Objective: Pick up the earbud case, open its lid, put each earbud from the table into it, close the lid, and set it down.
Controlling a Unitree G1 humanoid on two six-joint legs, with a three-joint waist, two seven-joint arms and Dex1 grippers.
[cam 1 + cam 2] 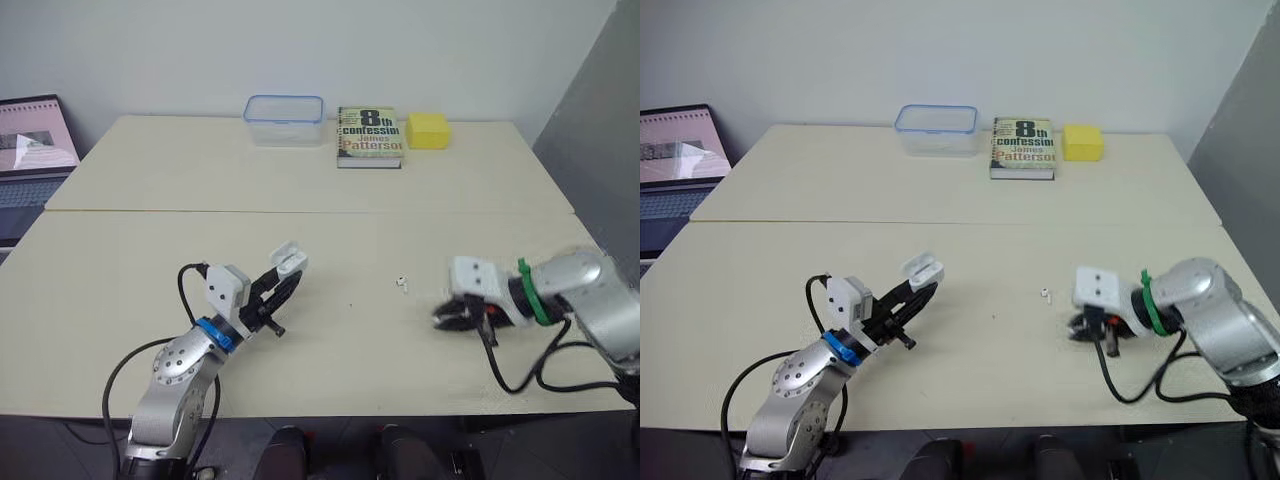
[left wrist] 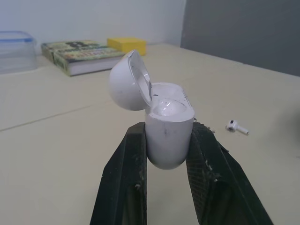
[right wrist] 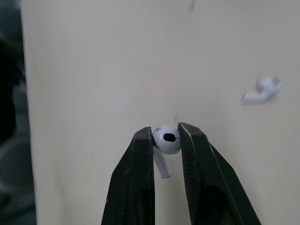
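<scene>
Earbud case [image 2: 169,117] sits clamped in left end effector [image 2: 168,136], lid [image 2: 125,86] open for loading; right end effector [image 3: 165,135] pinches earbud [image 3: 167,139]; second earbud [image 1: 401,282] at its ten o'clock.

Toward twelve o'clock on the pale tabletop [image 1: 300,190] stands a clear container [image 1: 284,119] with a blue rim. At its three o'clock lies a book [image 1: 370,136], cover up, with a yellow block [image 1: 427,130] just beside it at three o'clock. An open laptop [image 1: 32,160] sits off the tabletop at ten o'clock.
</scene>
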